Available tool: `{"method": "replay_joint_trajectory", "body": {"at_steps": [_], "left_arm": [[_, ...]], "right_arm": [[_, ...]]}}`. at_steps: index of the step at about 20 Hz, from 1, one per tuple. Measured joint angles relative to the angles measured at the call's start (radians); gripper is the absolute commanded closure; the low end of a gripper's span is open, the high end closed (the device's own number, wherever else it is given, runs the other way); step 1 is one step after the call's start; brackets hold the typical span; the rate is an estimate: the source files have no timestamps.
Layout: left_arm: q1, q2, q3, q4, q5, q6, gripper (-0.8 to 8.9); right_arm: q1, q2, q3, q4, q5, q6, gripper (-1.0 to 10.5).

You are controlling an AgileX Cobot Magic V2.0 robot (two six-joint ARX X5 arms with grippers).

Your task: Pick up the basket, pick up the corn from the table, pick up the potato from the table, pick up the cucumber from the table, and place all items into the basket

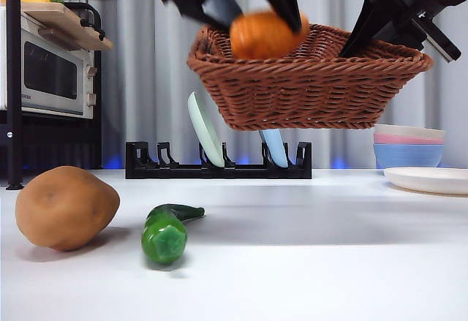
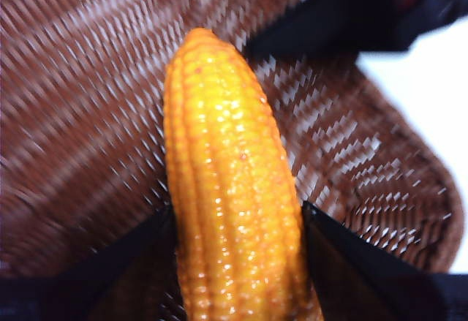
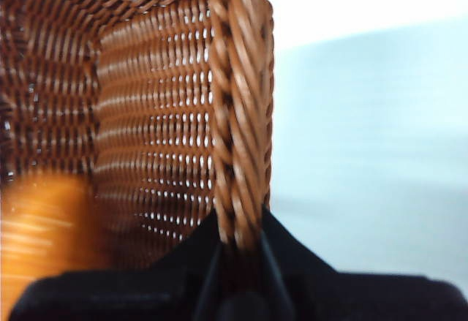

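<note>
The brown wicker basket (image 1: 311, 80) hangs in the air above the table. My right gripper (image 1: 380, 25) is shut on its braided rim (image 3: 240, 116) at the right side. My left gripper (image 1: 259, 3) is shut on the orange-yellow corn (image 1: 267, 34) and holds it over the basket's inside; the corn (image 2: 230, 182) sits between my jaws above the woven bottom (image 2: 80, 116), and shows blurred in the right wrist view (image 3: 44, 240). The tan potato (image 1: 66, 208) lies on the table at the front left. The green cucumber (image 1: 167, 233) lies right of it.
A black dish rack (image 1: 218, 161) with two upright plates stands behind, under the basket. Stacked pastel bowls (image 1: 408, 145) and a white plate (image 1: 431, 180) are at the right. A microwave (image 1: 51, 72) on a stand is at the left.
</note>
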Motion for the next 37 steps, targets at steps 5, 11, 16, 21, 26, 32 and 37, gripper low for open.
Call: {"method": "replay_joint_trajectory", "body": {"at_steps": [5,11,16,21,26,32,37], "left_arm": [[-0.008,0.053,-0.002,-0.003,0.000,0.000,2.79],[-0.008,0.006,0.006,-0.007,-0.023,0.000,2.79],[-0.008,-0.201,0.123,-0.256,-0.047,0.006,2.79],[0.013,-0.401,0.124,-0.610,-0.103,-0.002,2.79],[0.022,-0.448,0.024,-0.785,-0.105,-0.082,2.79],[0.077,-0.433,-0.260,-0.576,-0.114,-0.170,2.78],[0.219,-0.306,-0.372,-0.388,-0.025,-0.172,2.78]], "right_arm": [[-0.002,0.000,0.000,-0.002,0.004,0.001,9.6],[-0.002,0.000,0.000,-0.002,0.006,0.003,9.6],[-0.002,0.000,0.000,0.000,0.005,0.004,9.6],[-0.002,0.000,0.000,0.000,0.005,0.002,9.6],[-0.002,0.000,0.000,0.000,0.005,-0.003,9.6],[-0.002,0.000,0.000,0.000,0.005,-0.012,9.6],[-0.002,0.000,0.000,0.000,0.005,-0.012,9.6]]}}
